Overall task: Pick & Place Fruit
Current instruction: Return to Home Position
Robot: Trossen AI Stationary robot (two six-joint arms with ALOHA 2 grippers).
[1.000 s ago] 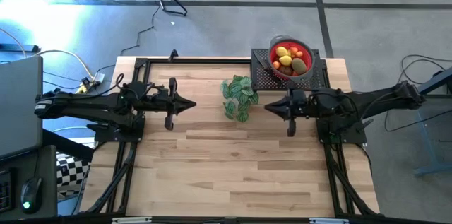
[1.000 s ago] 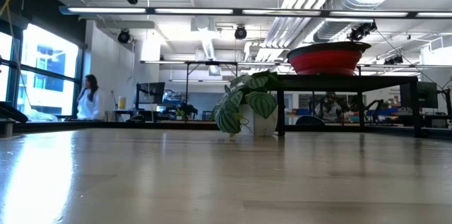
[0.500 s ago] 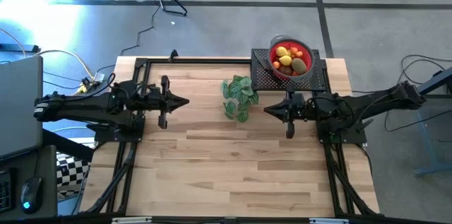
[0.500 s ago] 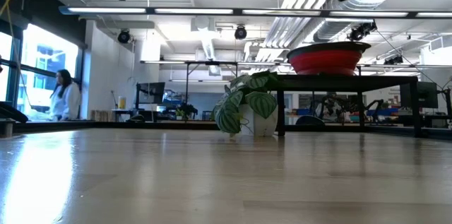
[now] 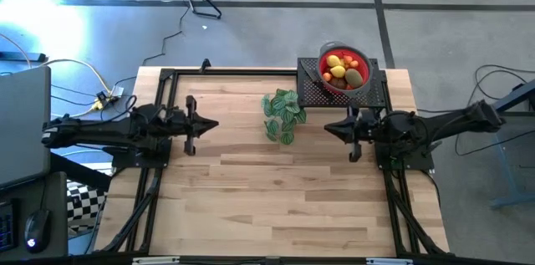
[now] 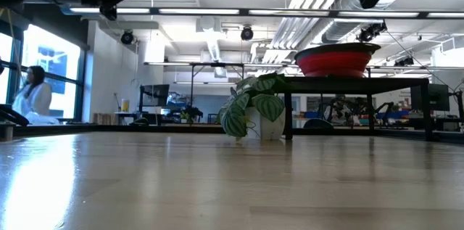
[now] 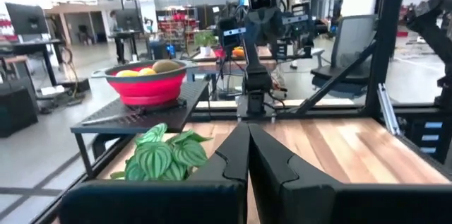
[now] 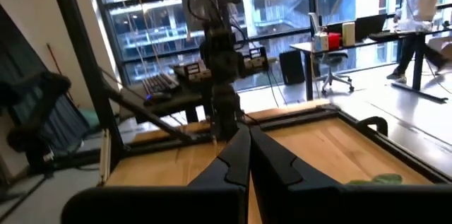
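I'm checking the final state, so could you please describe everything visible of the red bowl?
The red bowl is round, with a grey rim, and looks like plastic. It stands upright on a raised black perforated stand at the table's far right corner. Fruit fills it: yellow, red, orange and brown-green pieces. Only the stand and fruit touch it; the right gripper, shut, is nearby but apart, the left gripper farther off.

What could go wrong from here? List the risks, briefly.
The right gripper hangs close beside the black stand; a stray swing could jolt the red bowl and spill the fruit heaped in it.
The plant stands between it and the left gripper; either arm might topple it.
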